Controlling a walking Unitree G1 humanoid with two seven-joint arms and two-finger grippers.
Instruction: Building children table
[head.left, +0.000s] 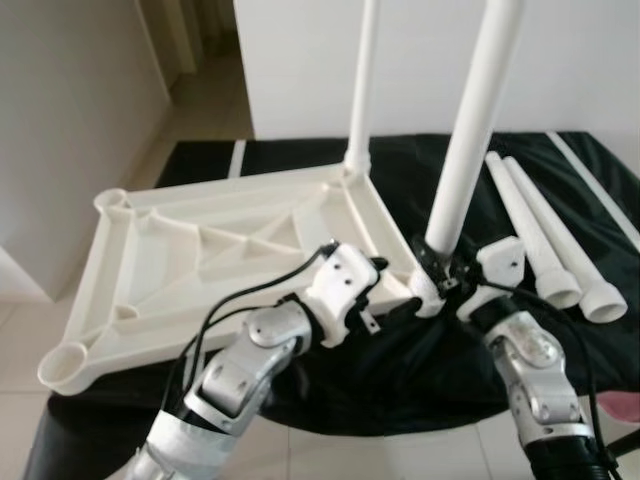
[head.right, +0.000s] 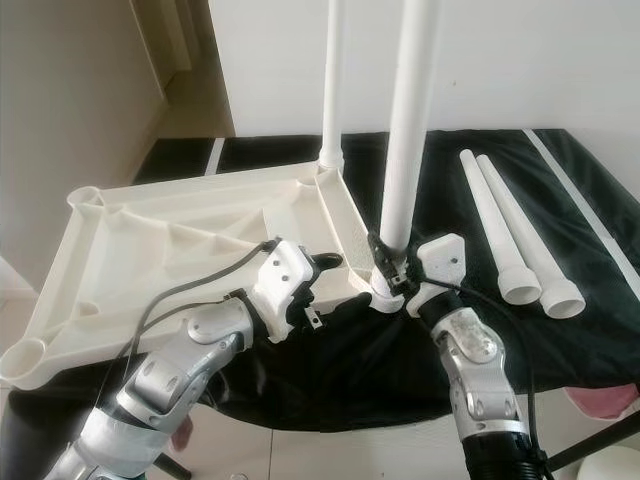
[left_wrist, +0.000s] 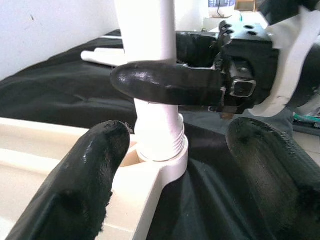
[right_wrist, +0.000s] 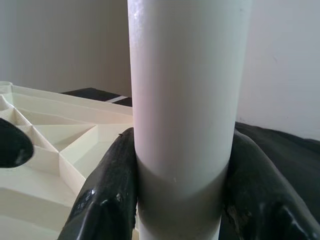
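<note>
Black cloth (head.left: 400, 380) covers the worktop bearing the inverted tabletop (head.left: 200, 250); keep the leg (head.right: 405, 150), pinched near its base by the right pincer (head.right: 392, 268), vertical while threading it into the corner socket (left_wrist: 165, 160), left pincer (left_wrist: 170, 165) spread alongside.

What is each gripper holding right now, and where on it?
Right gripper: jaws clamp the near table leg just above its threaded base. Left gripper: open beside the tabletop corner, holding nothing.

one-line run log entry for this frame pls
step: screwing leg into tabletop corner socket | right gripper: shut on leg base | left gripper: open, at socket | far leg: mounted | spare legs: two on cloth
</note>
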